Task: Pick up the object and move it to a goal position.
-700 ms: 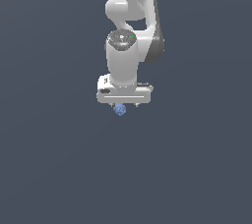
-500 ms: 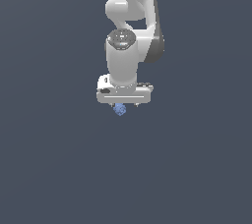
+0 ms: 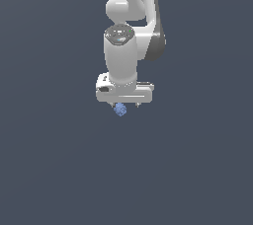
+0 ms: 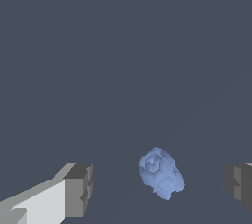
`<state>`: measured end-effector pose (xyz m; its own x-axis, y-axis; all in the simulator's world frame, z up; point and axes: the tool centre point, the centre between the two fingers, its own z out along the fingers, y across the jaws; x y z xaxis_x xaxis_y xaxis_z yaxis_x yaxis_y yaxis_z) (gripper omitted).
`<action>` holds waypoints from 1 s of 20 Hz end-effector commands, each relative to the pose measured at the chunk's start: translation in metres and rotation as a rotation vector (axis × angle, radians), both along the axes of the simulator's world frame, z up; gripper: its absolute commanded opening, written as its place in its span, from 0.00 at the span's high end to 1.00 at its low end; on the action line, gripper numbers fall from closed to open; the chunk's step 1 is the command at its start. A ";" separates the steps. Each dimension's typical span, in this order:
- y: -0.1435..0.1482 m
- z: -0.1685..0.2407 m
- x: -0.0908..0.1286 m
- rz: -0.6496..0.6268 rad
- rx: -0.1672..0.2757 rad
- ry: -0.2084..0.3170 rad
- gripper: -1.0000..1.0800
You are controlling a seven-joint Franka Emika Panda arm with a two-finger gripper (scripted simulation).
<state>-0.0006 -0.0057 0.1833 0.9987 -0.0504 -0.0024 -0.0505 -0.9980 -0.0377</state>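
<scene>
Grey-padded fingers [image 4: 78, 188] stand wide apart with nothing held, and the blue object [image 4: 161, 173] lies between the jaws, touching neither pad and nearer one of them. To grasp well, I judge the jaws should centre over the blob, drop fully around it, then shut evenly. Its slightly longer axis runs obliquely to the closing line; in the exterior view it sits just under the white gripper [image 3: 124, 104] on a bare dark surface.

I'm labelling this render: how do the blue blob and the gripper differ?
The blob is blue, the gripper white with grey jaws. The blob is lumpy and rounded, the gripper blocky. The blob is much smaller than the gripper. It sits between the open jaws, untouched.
</scene>
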 end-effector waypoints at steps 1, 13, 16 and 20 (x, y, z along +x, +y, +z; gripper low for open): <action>0.000 -0.001 -0.001 0.005 -0.001 0.001 0.04; -0.010 -0.025 -0.017 0.151 -0.013 -0.004 0.04; -0.013 -0.035 -0.025 0.218 -0.018 -0.006 0.04; -0.019 -0.051 -0.038 0.322 -0.025 -0.008 0.04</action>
